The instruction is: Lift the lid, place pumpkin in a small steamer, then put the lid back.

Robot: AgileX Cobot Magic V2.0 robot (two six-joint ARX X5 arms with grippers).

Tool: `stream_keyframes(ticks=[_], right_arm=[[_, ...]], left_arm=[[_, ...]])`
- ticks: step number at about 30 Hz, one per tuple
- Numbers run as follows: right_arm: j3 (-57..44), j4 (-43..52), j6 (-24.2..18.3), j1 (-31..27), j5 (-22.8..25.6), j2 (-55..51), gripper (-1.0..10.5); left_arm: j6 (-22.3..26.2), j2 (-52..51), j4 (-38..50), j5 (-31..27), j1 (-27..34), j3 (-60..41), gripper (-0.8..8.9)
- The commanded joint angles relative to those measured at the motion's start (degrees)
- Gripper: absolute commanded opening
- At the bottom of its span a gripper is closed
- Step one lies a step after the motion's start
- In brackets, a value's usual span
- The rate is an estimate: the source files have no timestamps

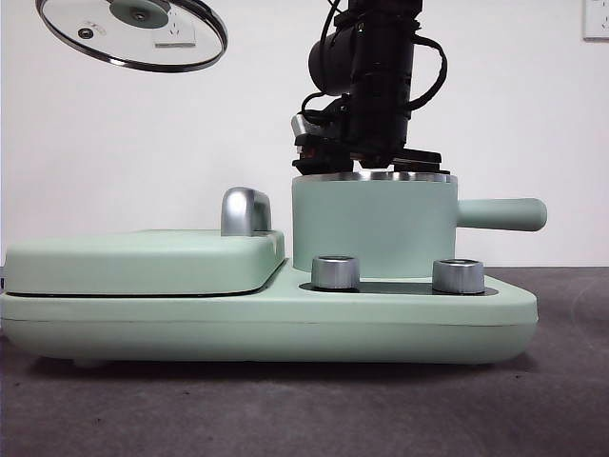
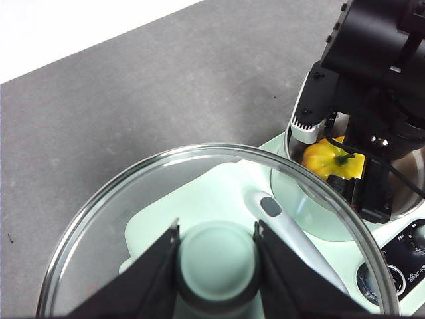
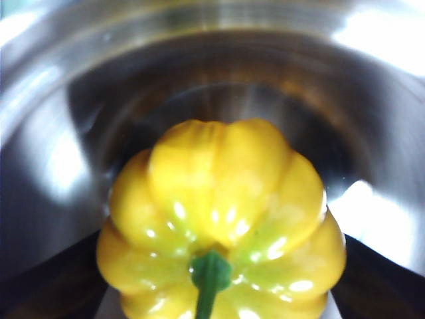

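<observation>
Grey table: left pincer clamped on lid knob, right pincer releasing pumpkin inside small steamer.

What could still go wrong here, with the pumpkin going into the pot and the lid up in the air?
The pumpkin is being released by the right end effector inside the steamer; an awkward release could let it roll or tip. The left end effector holds the lid only by its knob, so the glass might slip or swing.

A dark grey table carries one mint-green cooker base, sitting flat on it.
</observation>
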Motion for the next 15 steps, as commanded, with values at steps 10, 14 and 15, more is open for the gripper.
stream_keyframes(ticks=[10,14,15], right_arm=[[7.87,-3.32,0.81,0.55,-0.17,-0.9,5.4],[14.38,-6.82,1.51,0.46,-0.17,-6.03,5.4],[14.16,-6.93,1.62,0.46,-0.11,-8.37,5.4]], left_arm=[[-0.72,0.57,1.84,0.15,-0.22,1.7,0.51],[-0.72,0.59,1.86,0.15,-0.22,1.7,0.51],[-0.72,0.59,1.86,0.15,-0.22,1.68,0.51]])
